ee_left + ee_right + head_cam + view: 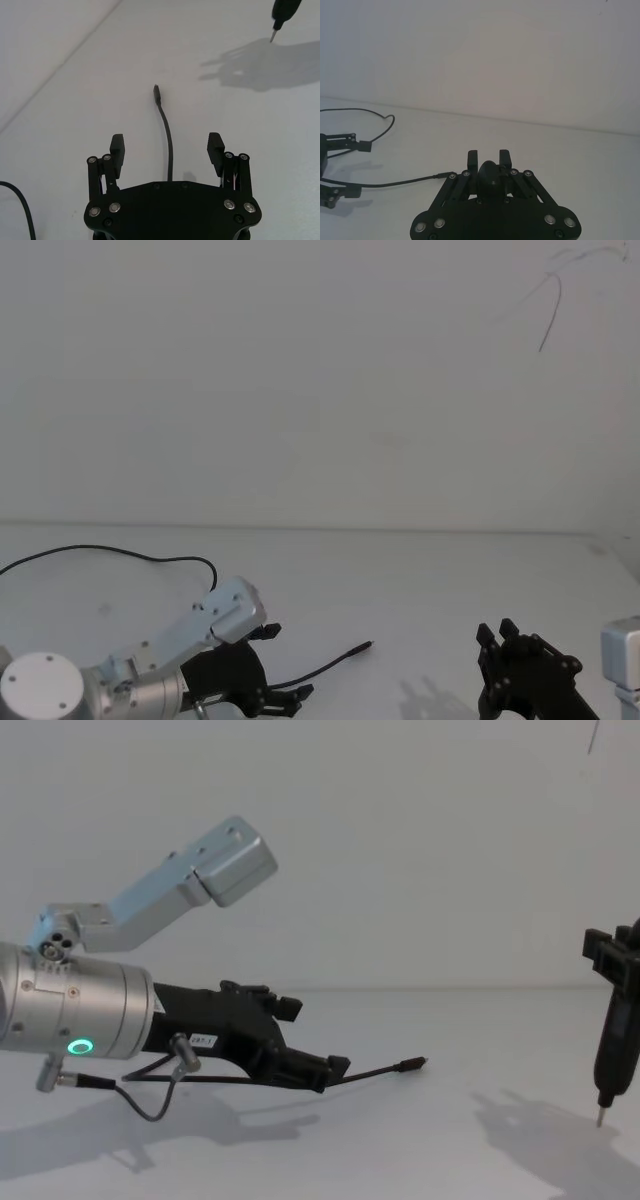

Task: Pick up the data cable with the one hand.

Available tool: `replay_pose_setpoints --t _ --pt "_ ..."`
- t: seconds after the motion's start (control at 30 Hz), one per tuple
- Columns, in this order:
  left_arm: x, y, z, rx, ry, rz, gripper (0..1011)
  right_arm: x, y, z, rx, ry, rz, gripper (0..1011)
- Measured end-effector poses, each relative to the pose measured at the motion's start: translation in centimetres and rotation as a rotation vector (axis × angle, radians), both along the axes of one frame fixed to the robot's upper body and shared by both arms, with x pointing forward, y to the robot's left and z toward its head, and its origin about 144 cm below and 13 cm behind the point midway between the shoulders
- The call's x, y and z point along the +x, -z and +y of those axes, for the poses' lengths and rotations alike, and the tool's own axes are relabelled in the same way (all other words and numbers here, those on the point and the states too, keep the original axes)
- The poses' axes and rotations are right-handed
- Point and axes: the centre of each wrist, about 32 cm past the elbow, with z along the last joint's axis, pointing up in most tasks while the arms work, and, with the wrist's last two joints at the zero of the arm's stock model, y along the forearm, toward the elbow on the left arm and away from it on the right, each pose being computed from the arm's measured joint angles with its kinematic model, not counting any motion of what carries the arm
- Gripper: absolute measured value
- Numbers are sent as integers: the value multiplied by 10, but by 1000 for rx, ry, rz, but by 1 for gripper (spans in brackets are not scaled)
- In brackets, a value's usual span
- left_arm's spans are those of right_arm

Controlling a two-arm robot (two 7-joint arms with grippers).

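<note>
Chest view, left gripper (315, 1038) agape astride data cable (380, 1071); right gripper (489, 156) clasping tool (612, 1040)

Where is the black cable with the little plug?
In the head view the data cable sits low, left of centre on the table, running between the open fingers of the left hand; its plug points toward the right hand, which grips a pointed tool.

Plain white wall (300, 360) (dark curved mark (548, 325) upper right) behind white table (420, 570).
</note>
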Motion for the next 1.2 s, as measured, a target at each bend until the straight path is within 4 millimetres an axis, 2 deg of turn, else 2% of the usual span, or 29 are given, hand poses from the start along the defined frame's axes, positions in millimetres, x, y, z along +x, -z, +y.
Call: replay_pose_setpoints --t 0.5,1.2 --pt "18 9 -5 -26 -33 74 1001 0 0 0 0 0 0 251" --pt "30 17 -20 -36 -37 137 1001 0 0 0 0 0 0 251"
